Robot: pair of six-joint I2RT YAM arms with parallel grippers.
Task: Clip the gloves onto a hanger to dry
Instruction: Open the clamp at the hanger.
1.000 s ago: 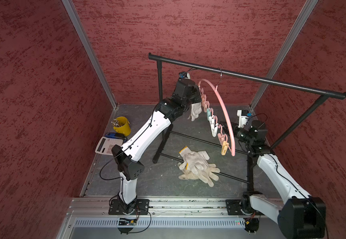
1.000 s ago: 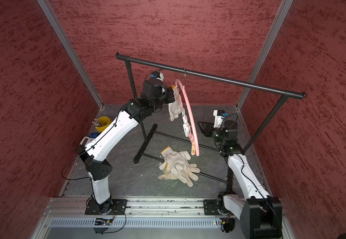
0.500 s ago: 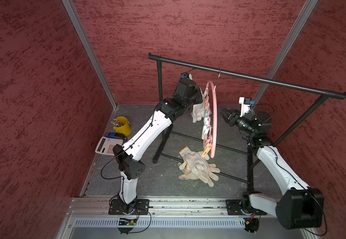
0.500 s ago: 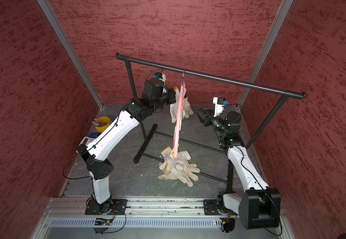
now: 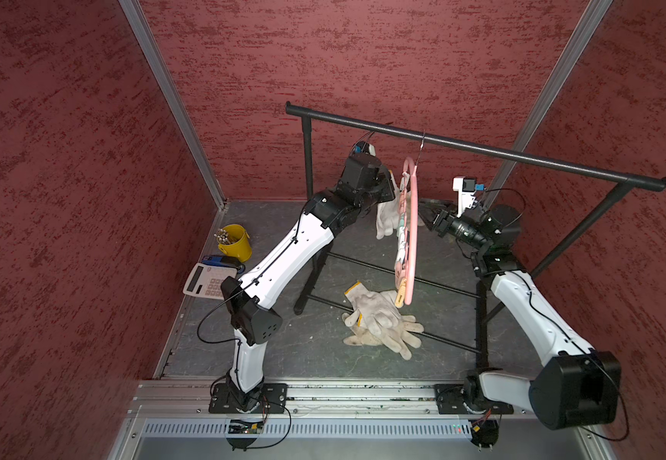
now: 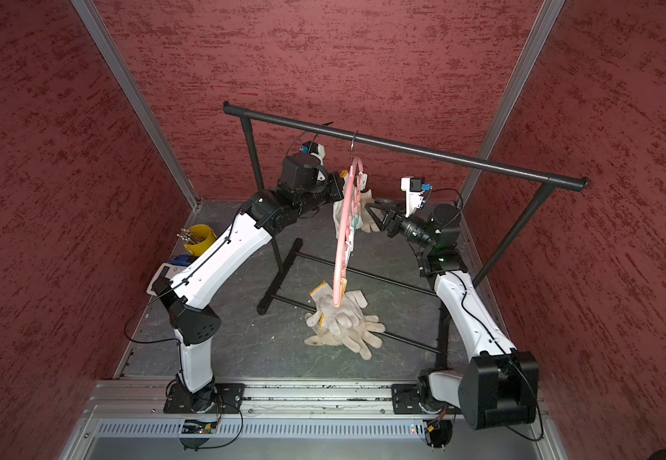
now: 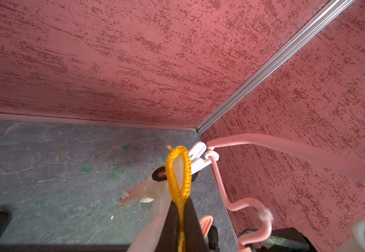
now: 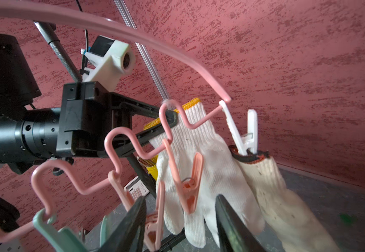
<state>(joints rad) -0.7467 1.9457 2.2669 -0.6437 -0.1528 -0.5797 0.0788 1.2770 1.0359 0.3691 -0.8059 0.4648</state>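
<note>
The left tool (image 7: 180,215) is closed tight on the yellow cuff of a white glove (image 8: 201,157), centre frame, beside the pink hanger (image 5: 414,223). The right tool (image 8: 180,198) is seen half-parted, empty, lower frame.

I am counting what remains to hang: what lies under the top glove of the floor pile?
Under the top glove, more cream gloves show fingers and a bit of cuff; how many lie beneath is covered.

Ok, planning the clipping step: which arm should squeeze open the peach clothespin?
Right, probably. The right gripper is open, facing the peach clothespin; the left gripper is shut on the yellow-cuffed glove beside it.
</note>
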